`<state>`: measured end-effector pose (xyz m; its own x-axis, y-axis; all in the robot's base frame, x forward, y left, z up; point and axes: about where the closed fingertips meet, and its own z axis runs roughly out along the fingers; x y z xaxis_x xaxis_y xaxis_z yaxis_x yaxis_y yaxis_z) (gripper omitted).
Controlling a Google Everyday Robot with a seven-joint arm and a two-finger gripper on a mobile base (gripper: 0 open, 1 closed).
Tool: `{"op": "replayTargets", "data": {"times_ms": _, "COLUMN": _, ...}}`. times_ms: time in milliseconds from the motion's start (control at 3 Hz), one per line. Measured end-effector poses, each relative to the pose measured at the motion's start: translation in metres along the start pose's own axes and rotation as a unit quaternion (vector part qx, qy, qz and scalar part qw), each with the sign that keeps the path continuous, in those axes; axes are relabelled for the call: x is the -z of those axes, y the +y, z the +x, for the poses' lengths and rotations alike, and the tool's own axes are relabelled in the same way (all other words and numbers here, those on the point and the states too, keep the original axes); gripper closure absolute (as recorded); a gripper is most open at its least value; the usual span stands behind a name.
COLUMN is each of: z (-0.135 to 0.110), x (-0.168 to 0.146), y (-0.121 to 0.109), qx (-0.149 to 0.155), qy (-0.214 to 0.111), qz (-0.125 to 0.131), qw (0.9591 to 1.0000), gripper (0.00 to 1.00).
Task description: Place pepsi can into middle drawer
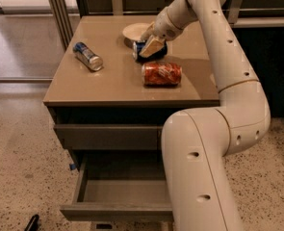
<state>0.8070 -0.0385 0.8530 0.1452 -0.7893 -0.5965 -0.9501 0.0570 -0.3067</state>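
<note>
The gripper (150, 46) is down at the back of the bench (108, 88), right of its middle, set on the pepsi can (138, 49). Whether its jaws are closed on the can or only set around it I cannot tell, since the wrist and a pale pad cover part of the can. The can's silver end and blue body show at the gripper's left edge, with more of its dark body below and to the right, and the can sits on the bench top. Just behind the can, touching or nearly so, is a shallow white bowl (133, 31). In front of the gripper, a little towards the bench's front edge, an orange can (161, 74) lies on its side, apart from the pepsi can. Well off to the left a slimmer blue-and-silver can (87, 56) also lies on its side, at an angle. The white arm (230, 88) rises from the lower foreground, bends at the right of the bench and reaches back over it to the gripper. Under the bench top a closed drawer front (108, 137) sits flush. Below it the middle drawer (117, 211) is pulled out, showing a bare grey floor. The unit stands on a speckled floor (16, 167).
</note>
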Motion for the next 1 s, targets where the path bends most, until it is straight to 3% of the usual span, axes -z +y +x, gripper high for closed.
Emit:
{"op": "replayTargets", "data": {"times_ms": 667, "z": -0.0009, "x": -0.0028, "y": 0.001, "qx": -0.007, "qy": 0.011, "qz": -0.004, "qw": 0.9999, "gripper": 1.0}}
{"op": "replayTargets", "data": {"times_ms": 1000, "z": -0.001, "x": -0.0045, "y": 0.0046, "qx": -0.014, "qy": 0.033, "qz": -0.013, "qw": 0.9993, "gripper": 1.0}}
